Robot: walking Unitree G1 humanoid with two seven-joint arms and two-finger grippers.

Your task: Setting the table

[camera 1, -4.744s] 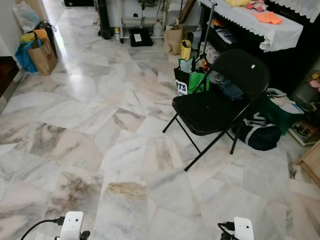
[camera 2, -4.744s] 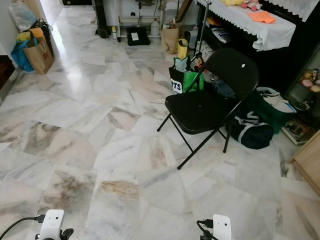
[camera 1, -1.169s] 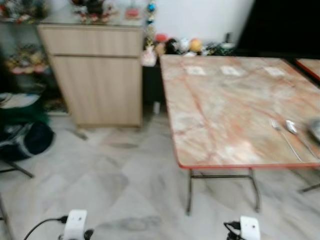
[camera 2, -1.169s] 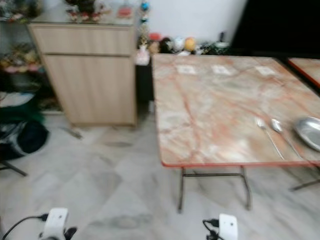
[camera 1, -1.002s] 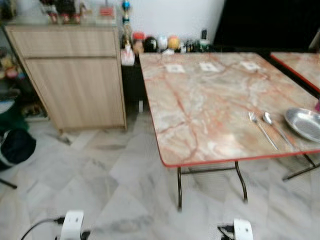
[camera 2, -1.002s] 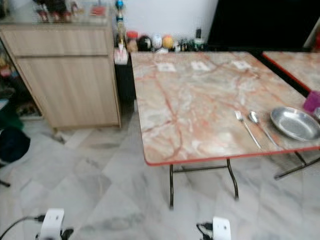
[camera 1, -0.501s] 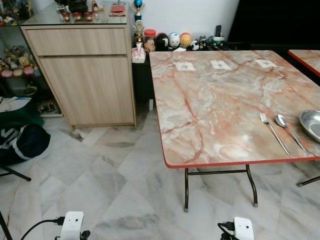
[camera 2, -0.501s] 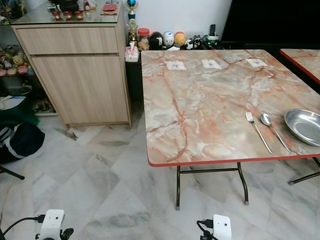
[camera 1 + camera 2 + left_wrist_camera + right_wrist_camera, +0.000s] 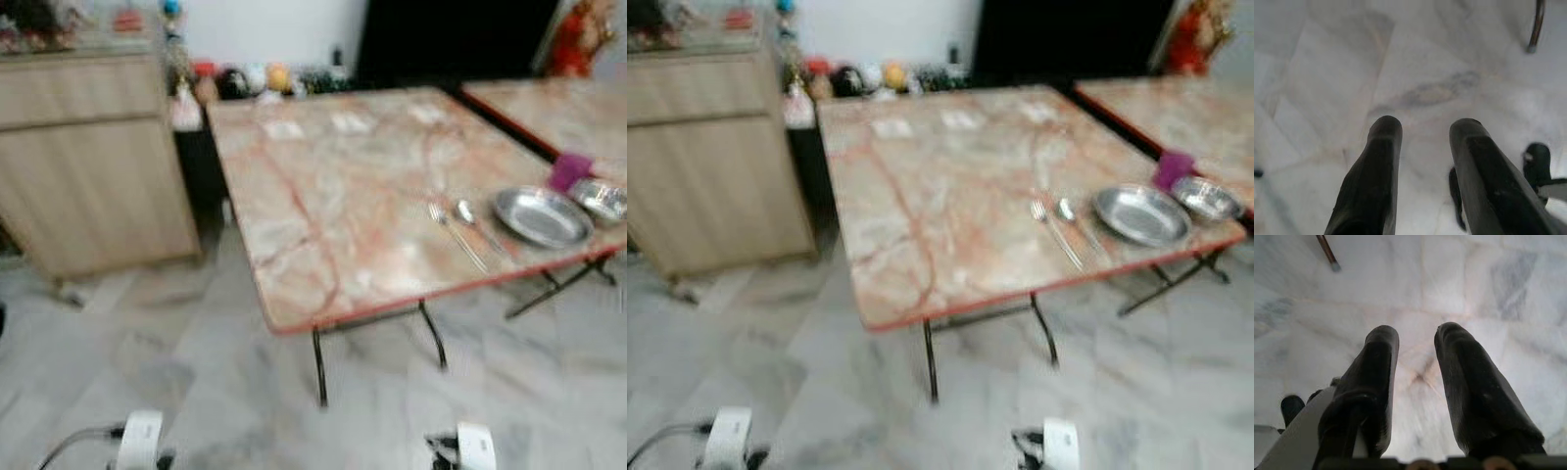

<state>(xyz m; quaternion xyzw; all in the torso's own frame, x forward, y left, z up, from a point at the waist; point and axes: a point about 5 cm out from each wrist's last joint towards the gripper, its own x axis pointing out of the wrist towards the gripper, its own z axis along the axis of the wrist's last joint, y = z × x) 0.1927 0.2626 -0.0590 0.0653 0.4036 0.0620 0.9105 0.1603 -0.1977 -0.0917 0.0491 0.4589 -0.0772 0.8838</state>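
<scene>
A marble-patterned folding table with a red rim stands ahead of me, blurred. Near its right front corner lie a fork and a spoon side by side, with a round metal plate to their right. Beyond the plate sit a small metal bowl and a purple cup. Both arms hang low over the marble floor. My left gripper is open with nothing between its fingers. My right gripper is open and empty too.
A light wooden cabinet stands to the left of the table, with small jars and figurines on a low shelf against the back wall. A second red-rimmed table adjoins at the right. Thin metal table legs stand on the floor.
The camera has swung to the right and the picture is blurred. The plate now shows whole, and the bowl and the purple cup have come into view, with more of the second table.
</scene>
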